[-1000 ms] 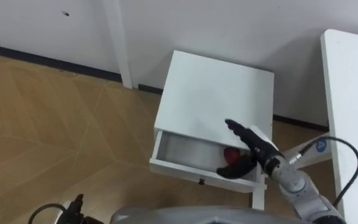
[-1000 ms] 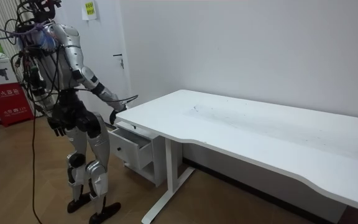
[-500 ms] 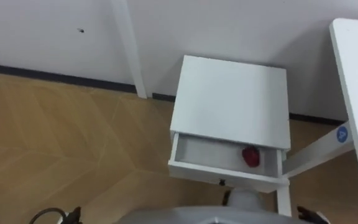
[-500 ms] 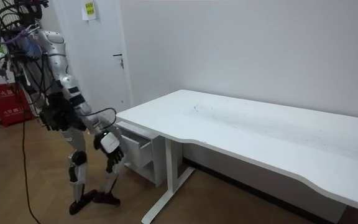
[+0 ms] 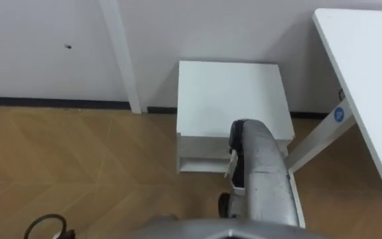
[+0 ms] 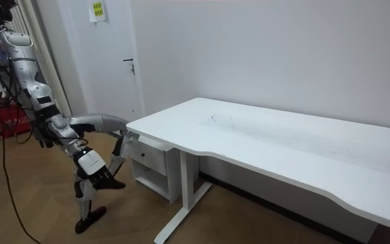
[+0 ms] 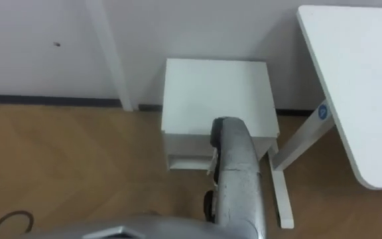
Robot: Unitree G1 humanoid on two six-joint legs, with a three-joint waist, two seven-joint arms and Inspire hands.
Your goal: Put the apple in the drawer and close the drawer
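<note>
Left eye view: 1 cabinet (image 5: pixel 234 93) w/ 1 drawer (image 5: pixel 201 146), shut

A white drawer cabinet (image 7: pixel 214 93) is standing on the wooden floor (image 7: pixel 65 166), just left of a white desk (image 7: pixel 357 79) whose leg (image 7: pixel 297 143) is carrying a blue sticker (image 7: pixel 321 112). The robot's silver limb is covering part of the cabinet's front.

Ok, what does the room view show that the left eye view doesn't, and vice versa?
The room view adds the robot balanced on one leg, leaning back, the other leg raised toward the drawer of the white cabinet, its right hand hanging low with relaxed fingers. The left eye view adds the cabinet's top from above and a blue sticker on a leg of the white desk. Both share cabinet, desk and the drawer, which looks pushed in.
</note>
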